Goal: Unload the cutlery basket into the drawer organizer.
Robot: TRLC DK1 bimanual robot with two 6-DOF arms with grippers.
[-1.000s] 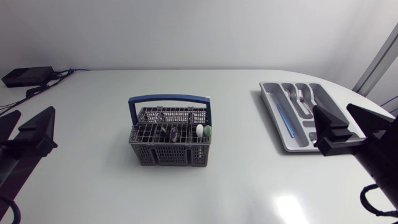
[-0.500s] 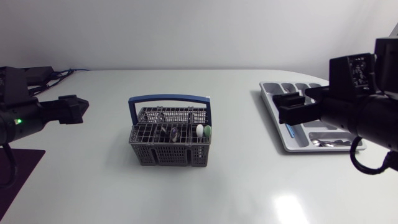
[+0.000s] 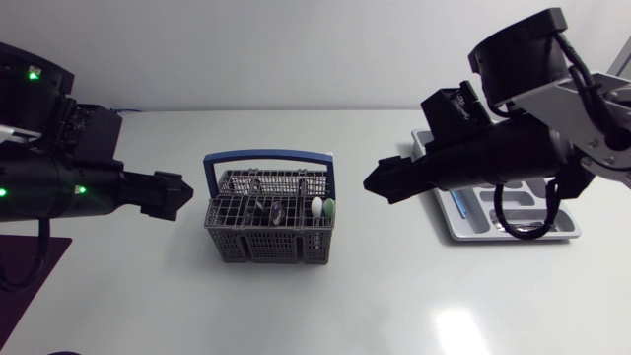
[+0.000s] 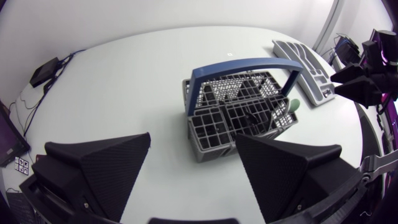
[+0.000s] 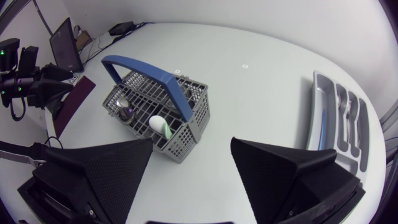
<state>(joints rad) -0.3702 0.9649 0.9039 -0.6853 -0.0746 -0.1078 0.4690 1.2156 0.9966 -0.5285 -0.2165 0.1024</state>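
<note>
The grey wire cutlery basket (image 3: pixel 268 225) with a blue handle stands mid-table and holds white and green handled pieces (image 3: pixel 322 208) plus dark cutlery. My left gripper (image 3: pixel 179 197) hovers open just left of it, fingers wide apart in the left wrist view (image 4: pixel 193 177), with the basket (image 4: pixel 239 115) ahead. My right gripper (image 3: pixel 380 183) hovers open to the basket's right, between it and the grey drawer organizer (image 3: pixel 452 229). In the right wrist view its fingers (image 5: pixel 189 177) stand wide, with the basket (image 5: pixel 158 109) ahead and the organizer (image 5: pixel 339 121) beside it.
The organizer holds a blue-handled piece (image 3: pixel 459 203) and some metal cutlery; my right arm covers much of it. A black box and cables (image 4: pixel 45 70) lie at the far left corner. A dark mat (image 3: pixel 30 258) sits at the left edge.
Both arms have left the side edges and swung inward. Their grippers now point at the basket from left and right. Basket and organizer have not moved.
</note>
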